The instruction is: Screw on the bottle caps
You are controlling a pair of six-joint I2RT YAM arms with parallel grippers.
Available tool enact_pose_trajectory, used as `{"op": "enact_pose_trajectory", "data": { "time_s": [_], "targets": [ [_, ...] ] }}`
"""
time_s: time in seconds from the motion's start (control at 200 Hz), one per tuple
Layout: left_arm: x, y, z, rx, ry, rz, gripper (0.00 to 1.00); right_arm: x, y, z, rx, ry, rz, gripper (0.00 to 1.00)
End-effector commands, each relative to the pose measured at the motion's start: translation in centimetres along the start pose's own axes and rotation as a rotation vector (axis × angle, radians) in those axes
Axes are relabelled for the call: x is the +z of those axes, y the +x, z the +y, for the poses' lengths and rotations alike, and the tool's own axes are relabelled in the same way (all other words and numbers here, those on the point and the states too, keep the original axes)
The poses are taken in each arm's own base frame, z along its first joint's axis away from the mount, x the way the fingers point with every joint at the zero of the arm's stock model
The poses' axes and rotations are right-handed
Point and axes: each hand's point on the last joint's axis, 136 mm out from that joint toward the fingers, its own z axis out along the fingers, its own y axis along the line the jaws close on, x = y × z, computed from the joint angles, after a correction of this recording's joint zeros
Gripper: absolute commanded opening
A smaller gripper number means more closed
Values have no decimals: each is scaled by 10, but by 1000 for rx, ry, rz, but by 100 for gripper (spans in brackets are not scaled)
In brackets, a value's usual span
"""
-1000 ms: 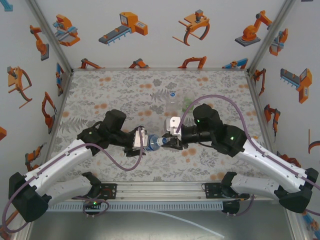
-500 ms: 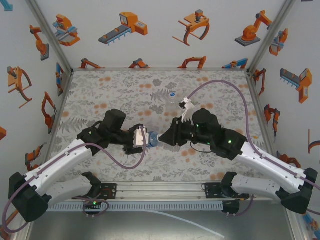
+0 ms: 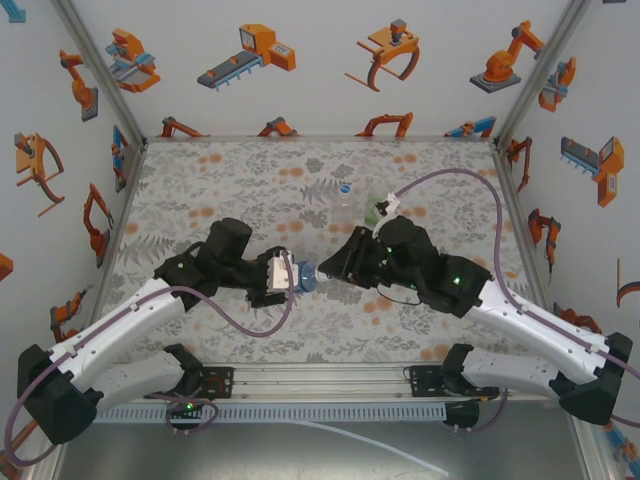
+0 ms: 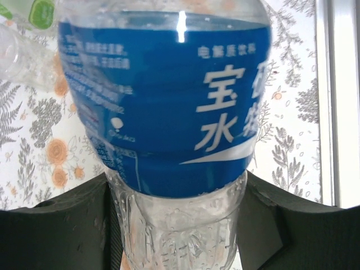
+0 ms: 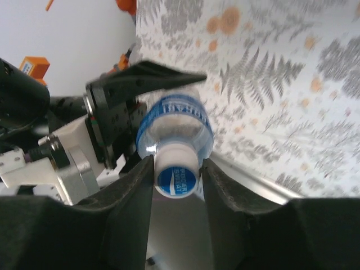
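Observation:
The blue-label bottle lies on its side in the air, and my left gripper is shut on its clear lower body. In the top view this bottle hangs between both arms over the middle of the table. Its white cap with a blue printed top sits on the neck. My right gripper straddles that cap; its jaws are slightly apart, with a thin gap on one side. From above, the right gripper meets the bottle's neck end and the left gripper holds the other end.
A plain clear bottle and a green-tinted bottle stand close together behind the right arm. They also show at the upper left of the left wrist view, as the clear bottle and the green bottle. Walls enclose the patterned table.
The right wrist has rolled around the cap, swinging its white cable block from the top to the far side. Its jaws have loosened slightly off the cap. The left arm stayed still.

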Motion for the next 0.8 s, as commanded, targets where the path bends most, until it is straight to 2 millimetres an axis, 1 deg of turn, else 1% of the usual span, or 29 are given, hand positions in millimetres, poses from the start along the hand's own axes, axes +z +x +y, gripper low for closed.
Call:
{"op": "enact_pose_trajectory", "data": {
  "time_s": [0.0, 0.1, 0.165, 0.215, 0.27, 0.335, 0.391, 0.446, 0.506, 0.651, 0.796],
  "targets": [
    [-7, -21, -10, 51, 50, -75, 0, -25, -38, 32, -301, -67, -169, 44],
    [-7, -23, -12, 55, 53, -81, 0, -33, -33, 56, -597, -165, -171, 45],
    [-8, -24, -13, 60, 57, -89, 0, -38, -22, 74, -797, -266, -154, 45],
    [-8, -24, -15, 64, 62, -94, 0, -45, -6, 88, -953, -373, -127, 45],
    [-9, -25, -16, 66, 62, -96, 0, -53, 13, 99, -1125, -492, -97, 45],
    [-9, -26, -17, 72, 64, -101, 0, -64, 37, 103, -1308, -626, -61, 46],
    [-10, -26, -18, 74, 66, -104, 0, -69, 49, 102, -1418, -688, -54, 46],
    [-10, -27, -19, 74, 71, -107, 0, -69, 55, 97, -1477, -704, -47, 47],
    [-10, -27, -20, 75, 74, -108, 0, -66, 58, 91, -1501, -697, -37, 48],
    [-11, -28, -20, 81, 72, -113, 0, -55, 64, 78, -1507, -673, -12, 48],
    [-11, -29, -20, 83, 70, -113, 0, -53, 69, 69, -1497, -671, 8, 47]
  ]
}}
